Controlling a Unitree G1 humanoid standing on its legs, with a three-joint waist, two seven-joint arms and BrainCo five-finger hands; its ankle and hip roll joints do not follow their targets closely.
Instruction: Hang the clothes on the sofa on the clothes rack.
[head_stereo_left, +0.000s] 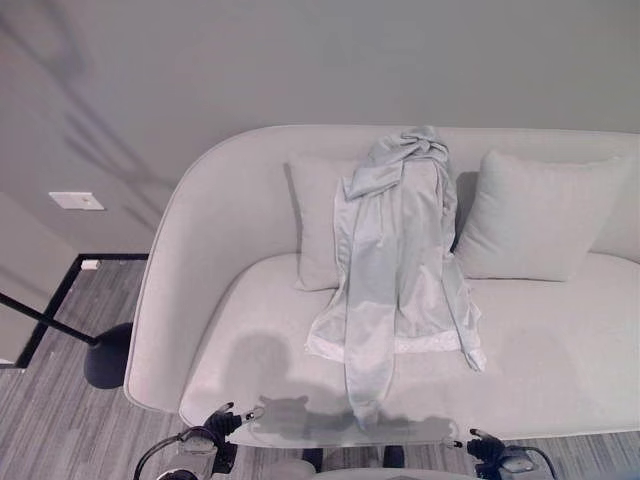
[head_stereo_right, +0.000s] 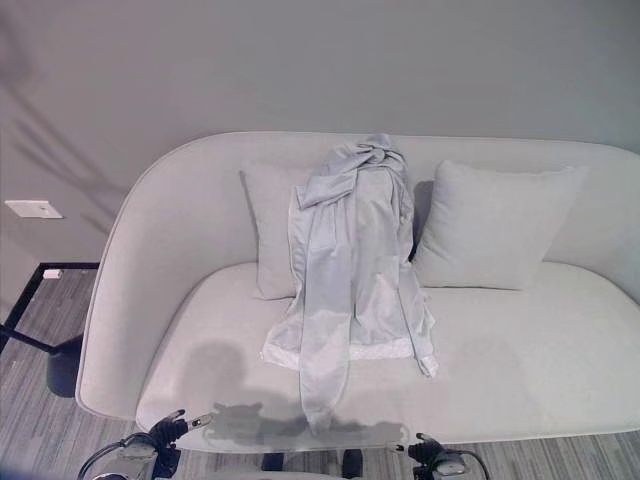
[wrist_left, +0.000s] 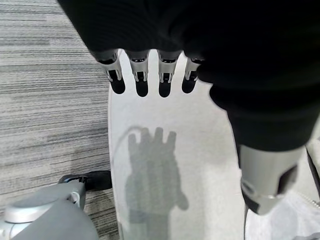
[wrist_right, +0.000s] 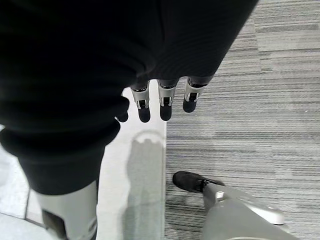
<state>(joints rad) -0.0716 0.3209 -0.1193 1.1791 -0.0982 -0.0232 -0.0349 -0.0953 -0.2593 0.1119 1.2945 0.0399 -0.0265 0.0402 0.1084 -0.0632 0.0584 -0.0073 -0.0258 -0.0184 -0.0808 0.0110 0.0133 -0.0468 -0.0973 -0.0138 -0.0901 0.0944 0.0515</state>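
Garment (head_stereo_left: 395, 270): pale grey, hanging from the top of the sofa (head_stereo_left: 220, 330) backrest down to the front edge of the seat, between two cushions.
Left hand (wrist_left: 150, 75): fingers straight, slightly apart, empty, above the seat's front edge.
Right hand (wrist_right: 162, 100): fingers straight, empty, above the same edge.
Free room: bare seat on both sides of the garment.

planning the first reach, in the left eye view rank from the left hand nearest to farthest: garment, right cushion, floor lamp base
From the left hand:
1. Garment, draped mid-sofa.
2. Floor lamp base, on the floor left of the sofa.
3. Right cushion, far right.
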